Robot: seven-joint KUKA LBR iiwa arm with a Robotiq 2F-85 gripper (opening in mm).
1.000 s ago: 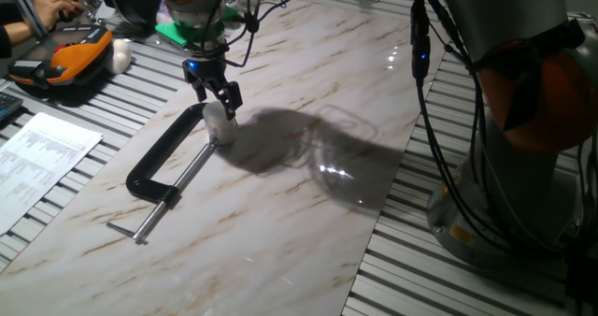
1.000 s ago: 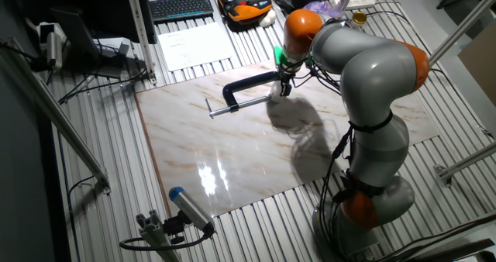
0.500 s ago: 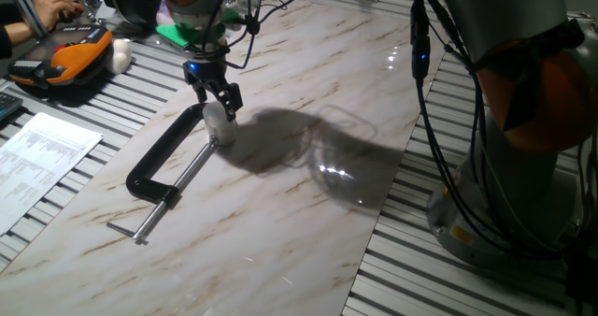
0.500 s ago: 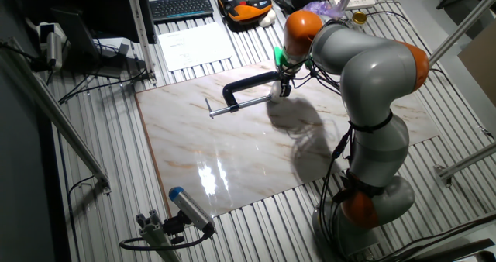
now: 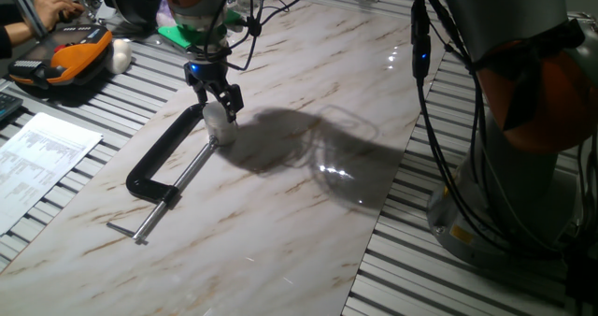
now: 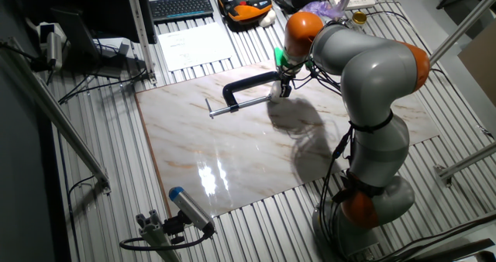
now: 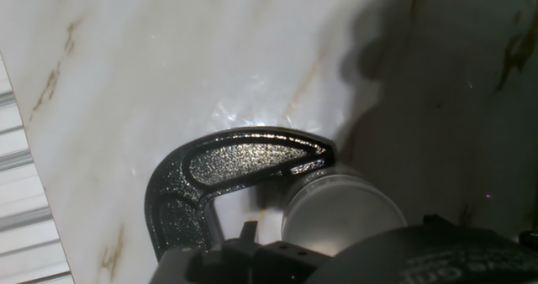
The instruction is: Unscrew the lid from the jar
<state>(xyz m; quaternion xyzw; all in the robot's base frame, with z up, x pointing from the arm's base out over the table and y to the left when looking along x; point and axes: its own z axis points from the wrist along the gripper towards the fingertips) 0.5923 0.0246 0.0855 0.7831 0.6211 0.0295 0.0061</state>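
1. Location: the jar [image 5: 220, 130] stands on the marble desk [image 5: 308, 204], touching or just beside the jaw end of the black C-clamp [image 5: 161, 163]; whether the clamp grips it cannot be told. The lid [image 7: 340, 210] shows in the hand view as a round pale disc.
2. Hand [image 5: 217, 102]: down over the lid, fingers on either side of it. Firm contact cannot be confirmed from any view.
3. Handling, by judgement: small plastic jar, light and stiff, with smooth walls likely to slip. Unless held, the jar may spin with the lid. Take hold across the lid's rim, fingers on opposite sides.
4. Surface: the marble is glossy and reflective, offering little friction.
5. Room: the desk is open around the jar apart from the clamp. An orange case [image 5: 70, 59] and papers [image 5: 42, 157] lie well apart on the slatted bench.
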